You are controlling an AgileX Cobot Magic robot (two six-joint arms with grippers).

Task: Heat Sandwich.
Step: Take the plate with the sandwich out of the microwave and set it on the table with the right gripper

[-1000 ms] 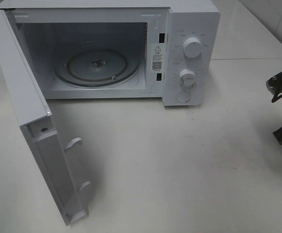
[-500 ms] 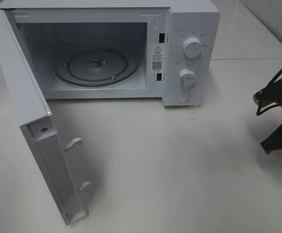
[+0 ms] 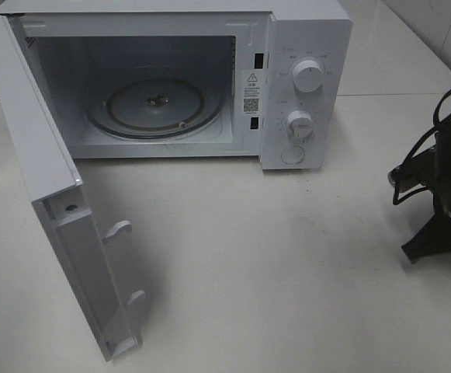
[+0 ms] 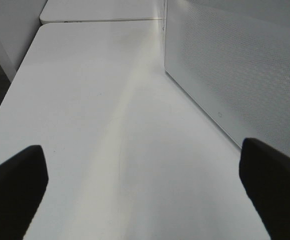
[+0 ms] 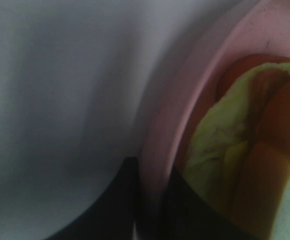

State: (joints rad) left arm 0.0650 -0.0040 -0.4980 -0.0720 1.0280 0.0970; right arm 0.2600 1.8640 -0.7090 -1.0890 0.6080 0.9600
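A white tabletop (image 3: 287, 264) is seen from the high camera, with tiled wall at the far right corner. A white microwave (image 3: 307, 47) is set at the back of it, its door (image 3: 54, 210) swung wide toward the front left, and the glass turntable (image 3: 155, 105) is left bare inside the cavity. Two round dials (image 3: 308, 76) and a button are carried on the control panel. At the right edge, the right arm (image 3: 446, 194) is seen as a dark mass with looped cables, well apart from the microwave; its fingertips cannot be made out here, nor can the sandwich.

In the left wrist view, the same pale tabletop (image 4: 100, 125) is shown beside the perforated outer face of the microwave door (image 4: 234, 70). The left gripper (image 4: 145, 185) is held spread wide, its two dark fingers (image 4: 15, 190) at opposite edges of the picture, with nothing between them and nothing touched.

In the right wrist view, blurred and close, the rim of a round pink plate (image 5: 184, 100) is pinched by the right gripper (image 5: 152, 195), one dark finger lying outside the rim and the other inside. The sandwich (image 5: 234, 150), orange-brown with pale green and a bit of yellow between, is seen lying on the plate just beside the inner finger; whether it is touched cannot be told.
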